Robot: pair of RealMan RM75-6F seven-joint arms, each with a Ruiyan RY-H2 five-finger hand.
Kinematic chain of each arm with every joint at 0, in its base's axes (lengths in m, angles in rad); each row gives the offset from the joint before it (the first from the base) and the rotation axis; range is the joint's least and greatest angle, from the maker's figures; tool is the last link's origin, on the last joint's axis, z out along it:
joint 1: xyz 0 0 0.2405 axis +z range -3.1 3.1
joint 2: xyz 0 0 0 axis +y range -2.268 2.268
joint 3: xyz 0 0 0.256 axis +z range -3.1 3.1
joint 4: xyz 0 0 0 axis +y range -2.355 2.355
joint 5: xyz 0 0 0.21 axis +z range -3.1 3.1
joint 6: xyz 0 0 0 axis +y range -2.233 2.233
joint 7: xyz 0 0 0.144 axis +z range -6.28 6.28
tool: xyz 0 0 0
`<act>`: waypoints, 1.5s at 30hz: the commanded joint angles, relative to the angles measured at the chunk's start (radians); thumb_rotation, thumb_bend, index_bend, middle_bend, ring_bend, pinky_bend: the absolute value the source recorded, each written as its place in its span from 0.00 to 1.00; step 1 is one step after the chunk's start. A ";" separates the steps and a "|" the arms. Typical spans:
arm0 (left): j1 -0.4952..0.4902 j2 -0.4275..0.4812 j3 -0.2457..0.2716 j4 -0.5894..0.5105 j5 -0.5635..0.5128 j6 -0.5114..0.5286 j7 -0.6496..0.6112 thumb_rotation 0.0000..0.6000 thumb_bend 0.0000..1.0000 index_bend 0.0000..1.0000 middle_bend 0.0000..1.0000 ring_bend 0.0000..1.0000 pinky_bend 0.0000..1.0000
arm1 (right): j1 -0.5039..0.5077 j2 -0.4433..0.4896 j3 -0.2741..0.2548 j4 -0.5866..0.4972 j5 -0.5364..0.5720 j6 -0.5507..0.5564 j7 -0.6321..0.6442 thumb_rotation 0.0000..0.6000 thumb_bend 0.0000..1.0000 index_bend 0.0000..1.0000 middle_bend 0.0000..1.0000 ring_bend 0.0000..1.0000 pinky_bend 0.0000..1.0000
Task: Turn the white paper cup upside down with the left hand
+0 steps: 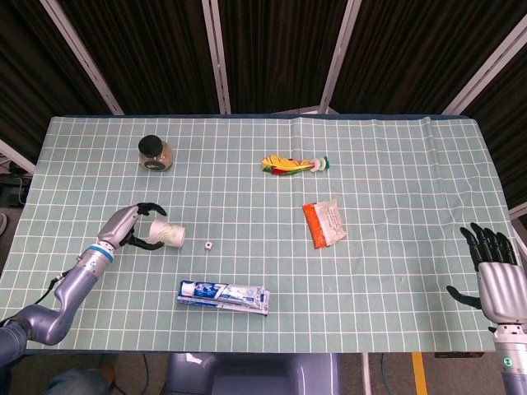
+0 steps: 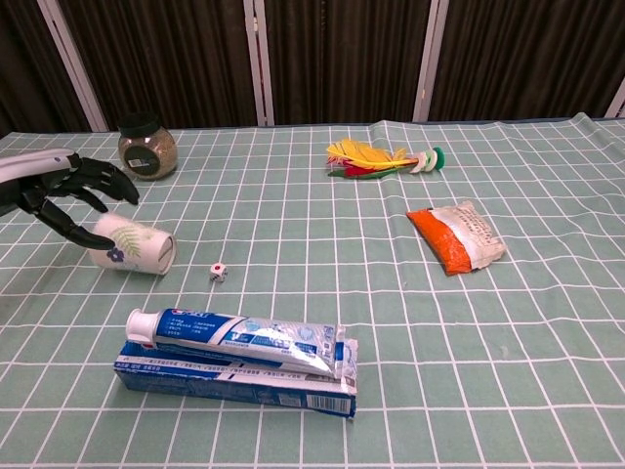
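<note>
Left hand (image 2: pixel 61 195) at the table's near-left, fingers spread and loosely arched over the cup (image 2: pixel 132 246). From the chest view the fingertips seem lifted off the wall and the thumb lies along the closed end; whether any finger touches the cup cannot be told, so the hand reads as open, holding nothing. In the head view the same hand (image 1: pixel 125 229) flanks the cup (image 1: pixel 168 234) from the left.

Cup: white paper with a printed leaf pattern, lying on its side on the green checked cloth (image 1: pixel 395 164), mouth turned toward the die (image 2: pixel 218 273) and the robot's right. It is judged very light, thin-walled and easily crushed, and free to roll while on its side. A gentle hold across the wall near the stiffer base would likely suit; squeezing near the rim may buckle it. The mouth must end face-down on the cloth.

Right hand (image 1: pixel 498 276) at the far right table edge, fingers extended and apart, empty; absent from the chest view.

Hidden or unclear: the cup's interior, its base behind the left hand's thumb, and the left arm cut off at the frame edge in the chest view. The contact under the cup is not resolvable.

Elsewhere: toothpaste (image 2: pixel 234 335) on its box (image 2: pixel 234 381), jar (image 2: pixel 147 149), orange packet (image 2: pixel 454 236).
</note>
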 commanded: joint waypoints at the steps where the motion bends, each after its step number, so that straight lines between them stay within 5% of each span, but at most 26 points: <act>1: 0.008 0.008 0.004 -0.014 0.017 0.055 0.053 1.00 0.00 0.00 0.00 0.00 0.00 | 0.000 0.000 0.000 0.000 0.000 0.000 0.000 1.00 0.00 0.06 0.00 0.00 0.00; 6: 0.007 0.035 0.021 -0.036 0.066 0.133 0.246 1.00 0.00 0.01 0.00 0.00 0.00 | 0.000 0.000 0.001 0.001 0.003 -0.001 0.001 1.00 0.00 0.06 0.00 0.00 0.00; 8: 0.008 0.041 0.028 -0.051 0.083 0.172 0.419 1.00 0.00 0.02 0.00 0.00 0.00 | 0.001 0.000 0.001 0.001 0.003 -0.002 0.002 1.00 0.00 0.06 0.00 0.00 0.00; 12: 0.017 0.000 0.031 -0.167 0.029 0.225 1.061 1.00 0.00 0.05 0.00 0.00 0.00 | 0.002 0.000 0.001 0.003 0.006 -0.005 0.002 1.00 0.00 0.06 0.00 0.00 0.00; 18: -0.005 -0.105 0.018 -0.193 -0.099 0.244 1.464 1.00 0.00 0.05 0.00 0.00 0.00 | 0.003 -0.001 0.003 0.007 0.012 -0.008 0.002 1.00 0.00 0.06 0.00 0.00 0.00; 25: -0.016 -0.179 0.035 -0.174 -0.179 0.256 1.626 1.00 0.00 0.09 0.00 0.00 0.00 | 0.005 0.000 0.005 0.013 0.020 -0.014 0.007 1.00 0.00 0.06 0.00 0.00 0.00; 34: -0.017 -0.208 0.048 -0.148 -0.213 0.261 1.634 1.00 0.00 0.14 0.05 0.04 0.08 | 0.005 0.002 0.004 0.013 0.019 -0.015 0.013 1.00 0.00 0.06 0.00 0.00 0.00; 39: -0.021 -0.228 0.055 -0.117 -0.215 0.260 1.614 1.00 0.00 0.21 0.19 0.17 0.18 | 0.005 0.001 0.004 0.014 0.020 -0.017 0.014 1.00 0.00 0.06 0.00 0.00 0.00; 45: -0.025 -0.244 0.057 -0.094 -0.230 0.262 1.613 1.00 0.00 0.43 0.42 0.38 0.38 | 0.006 0.001 0.004 0.015 0.022 -0.019 0.014 1.00 0.00 0.06 0.00 0.00 0.00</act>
